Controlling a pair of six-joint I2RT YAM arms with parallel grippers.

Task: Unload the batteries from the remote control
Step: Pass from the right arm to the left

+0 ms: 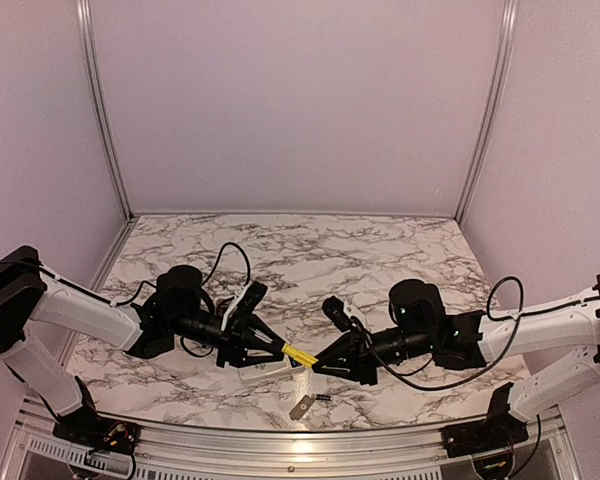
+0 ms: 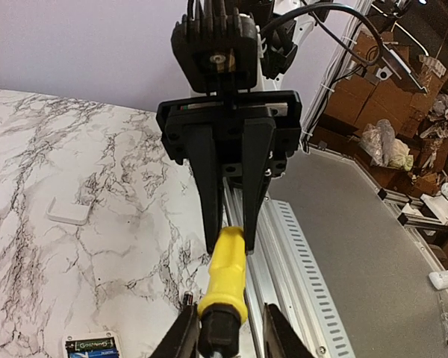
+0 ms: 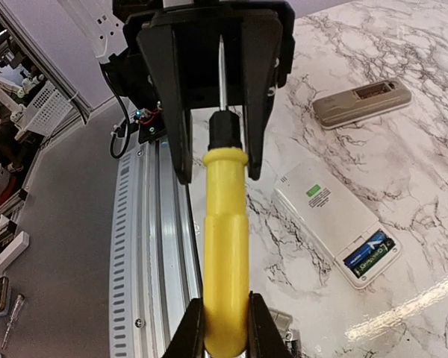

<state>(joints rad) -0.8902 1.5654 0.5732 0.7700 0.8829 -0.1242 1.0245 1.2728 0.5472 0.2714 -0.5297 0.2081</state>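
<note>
Both arms meet over the middle of the near edge of the bench [image 1: 400,250], sharing one tool. The right gripper [image 3: 225,328] is clamped tight on the butt of the yellow-handled screwdriver [image 3: 225,246] and holds it roughly level above the marble. The left gripper [image 2: 230,319] faces it from the other end. Its jaws stand part-way open, astride the black collar where the shaft begins. There's a gap on at least one side, so I'd say it has no real hold of anything.

Beneath them lies the white remote [image 3: 325,209], back up and close to the near edge, with its compartment uncovered. The grey cover plate [image 1: 302,407] rests nearer still to that edge, apart from the remote. Just beside the plate is a small dark cylinder [image 1: 323,398] that looks like one of the batteries, already out, though it's too small to be sure. A blue-labelled battery [image 3: 369,250] still sits in the open compartment, and I can't tell whether a second lies alongside it. A greyish remote [image 3: 362,104] lies farther along the bench, apart from the white one.

By my reckoning the job is under way but not finished. The cover is off and perhaps one cell is out. Whatever remains in the compartment still has to be levered free, presumably with that screwdriver's tip.
</note>
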